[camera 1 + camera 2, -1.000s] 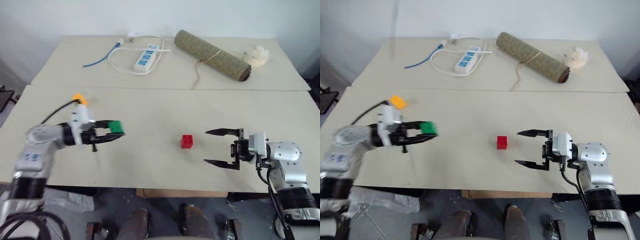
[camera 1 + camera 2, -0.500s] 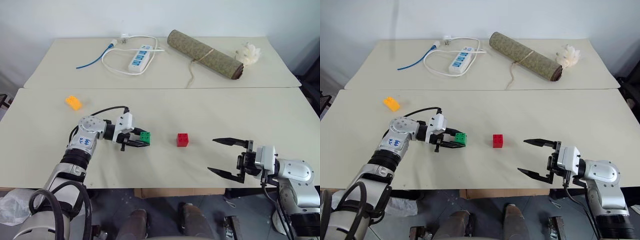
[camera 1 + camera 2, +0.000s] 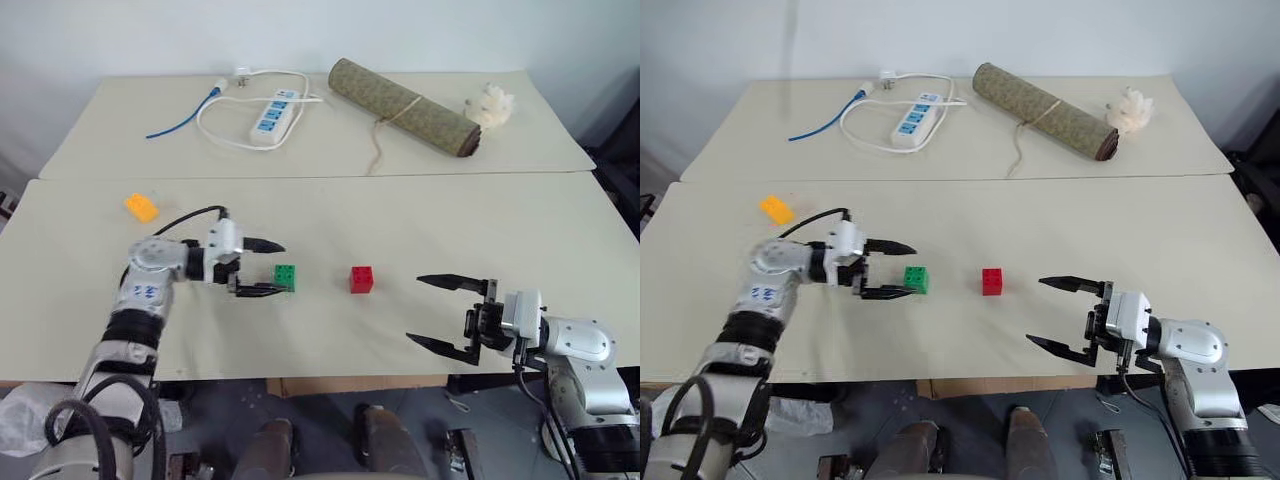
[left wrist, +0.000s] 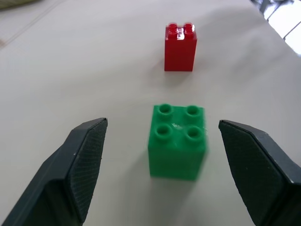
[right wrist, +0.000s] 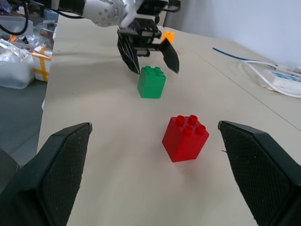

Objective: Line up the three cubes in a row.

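Observation:
The green cube [image 3: 285, 277] stands on the near table, studs up, a short gap to the left of the red cube [image 3: 362, 279]. My left gripper [image 3: 272, 268] is open around the green cube; in the left wrist view both pads [image 4: 87, 160] are apart from the green cube [image 4: 178, 141]. The orange-yellow cube [image 3: 141, 207] lies far to the left, behind my left arm. My right gripper [image 3: 415, 308] hangs open and empty to the right of the red cube, pointing at it.
On the far table lie a white power strip [image 3: 272, 108] with its looped cable, a blue cable [image 3: 180, 120], a rolled mat [image 3: 405, 107] and a white fluffy object [image 3: 488, 104]. A seam [image 3: 300, 177] parts the two tables.
My left gripper carried the green cube rightward toward the red one, set it down and opened off it. The right gripper stayed open, almost still.

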`<state>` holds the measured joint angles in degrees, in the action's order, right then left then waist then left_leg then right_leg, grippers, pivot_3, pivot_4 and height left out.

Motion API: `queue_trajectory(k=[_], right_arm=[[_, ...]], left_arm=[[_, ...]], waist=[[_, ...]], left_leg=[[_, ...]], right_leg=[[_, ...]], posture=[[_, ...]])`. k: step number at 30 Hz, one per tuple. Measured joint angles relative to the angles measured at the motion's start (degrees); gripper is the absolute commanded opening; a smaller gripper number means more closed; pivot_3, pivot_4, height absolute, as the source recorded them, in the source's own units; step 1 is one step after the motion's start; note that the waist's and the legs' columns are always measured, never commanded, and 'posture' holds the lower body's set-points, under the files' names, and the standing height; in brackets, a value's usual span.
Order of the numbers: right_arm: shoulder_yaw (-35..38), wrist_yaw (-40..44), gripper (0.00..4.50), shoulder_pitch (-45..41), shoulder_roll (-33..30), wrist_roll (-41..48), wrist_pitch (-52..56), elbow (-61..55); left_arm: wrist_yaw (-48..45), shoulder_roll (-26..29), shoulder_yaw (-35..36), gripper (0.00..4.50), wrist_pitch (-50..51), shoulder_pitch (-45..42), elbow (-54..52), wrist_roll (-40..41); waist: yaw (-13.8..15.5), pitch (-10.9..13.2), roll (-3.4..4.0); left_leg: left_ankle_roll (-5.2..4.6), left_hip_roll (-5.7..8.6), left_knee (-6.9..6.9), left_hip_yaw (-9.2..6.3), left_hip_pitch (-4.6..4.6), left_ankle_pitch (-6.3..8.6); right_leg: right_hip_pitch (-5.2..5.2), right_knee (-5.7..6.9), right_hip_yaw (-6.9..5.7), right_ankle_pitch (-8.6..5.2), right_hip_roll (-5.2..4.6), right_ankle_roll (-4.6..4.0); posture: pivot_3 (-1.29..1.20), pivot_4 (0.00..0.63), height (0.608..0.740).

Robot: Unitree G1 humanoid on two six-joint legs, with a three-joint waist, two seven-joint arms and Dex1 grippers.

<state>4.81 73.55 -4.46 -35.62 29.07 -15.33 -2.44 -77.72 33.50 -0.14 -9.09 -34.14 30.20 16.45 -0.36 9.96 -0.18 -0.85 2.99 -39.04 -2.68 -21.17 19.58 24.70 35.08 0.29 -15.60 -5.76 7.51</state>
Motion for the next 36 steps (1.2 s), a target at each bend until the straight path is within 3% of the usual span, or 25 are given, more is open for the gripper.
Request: queue_trajectory(k=[3, 8, 13, 19, 24, 31, 36], right_arm=[[-1.4, 0.4, 4.50, -3.1, 2.1, 0.3, 0.5, 0.6], [-3.5, 1.5, 4.50, -7.3, 4.8, 0.3, 0.4, 3.4], [-4.4, 0.5, 4.50, -10.7, 8.5, 0.6, 1.2, 5.1], [-4.5, -1.8, 4.50, -13.2, 11.2, 0.4, 1.6, 5.5], [-4.4, -0.9, 4.50, -14.8, 10.7, -0.5, 0.2, 7.9], [-2.8, -2.4, 4.50, -16.0, 10.2, -0.9, -0.7, 9.7], [-0.7, -7.3, 4.50, -16.0, 10.1, -1.6, 0.7, 9.7]], left_arm=[[6.5, 3.2, 8.7, 4.47, 2.5, 11.8, -11.1, 3.5], [21.4, 2.8, 23.7, 4.47, 8.9, 29.4, -27.6, 8.5], [35.6, -6.3, 36.6, 4.47, 9.7, 43.1, -30.2, 10.6], [51.4, -17.8, 46.3, 4.47, 8.5, 49.6, -31.6, 13.2], [59.4, -21.5, 44.5, 4.47, 8.4, 48.1, -37.1, 13.0], [67.4, -19.6, 37.2, 4.47, 13.3, 37.0, -38.7, 10.9], [75.3, -14.3, 31.2, 4.47, 18.1, 18.3, -26.7, 4.2]], waist=[[-0.5, 0.0, 0.00], [0.4, 0.0, 0.00], [0.3, 0.0, 0.00], [0.6, 0.0, -0.09], [1.6, -0.1, -0.15], [1.2, -0.1, -0.19], [1.7, -0.1, -0.20]], left_leg=[[0.10, -0.15, 0.00, -0.01, 0.03, 0.08], [0.12, -0.21, 0.00, -0.08, 0.06, 0.13], [0.09, -0.21, -0.01, -0.04, 0.11, 0.19], [0.07, -0.19, -0.02, -0.05, 0.13, 0.21], [0.07, -0.14, -0.03, -0.03, 0.15, 0.22], [0.12, -0.17, -0.03, 0.05, 0.14, 0.26], [0.17, -0.11, -0.07, -0.02, 0.14, 0.17]], right_leg=[[-0.01, -0.03, 0.05, -0.02, -0.15, -0.06], [-0.10, -0.09, 0.07, -0.05, -0.17, -0.15], [-0.13, -0.14, 0.03, -0.05, -0.16, -0.15], [-0.17, -0.33, 0.01, -0.06, -0.18, -0.16], [-0.17, -0.31, -0.02, -0.04, -0.19, -0.18], [-0.11, -0.08, 0.03, -0.04, 0.06, -0.18], [-0.09, -0.04, -0.09, -0.04, 0.23, -0.18]], posture=[[0.00, 0.150, 0.740], [0.00, 0.150, 0.740], [0.00, 0.150, 0.740], [0.00, 0.150, 0.740], [0.00, 0.150, 0.740], [0.00, 0.150, 0.740], [0.00, 0.150, 0.740]])
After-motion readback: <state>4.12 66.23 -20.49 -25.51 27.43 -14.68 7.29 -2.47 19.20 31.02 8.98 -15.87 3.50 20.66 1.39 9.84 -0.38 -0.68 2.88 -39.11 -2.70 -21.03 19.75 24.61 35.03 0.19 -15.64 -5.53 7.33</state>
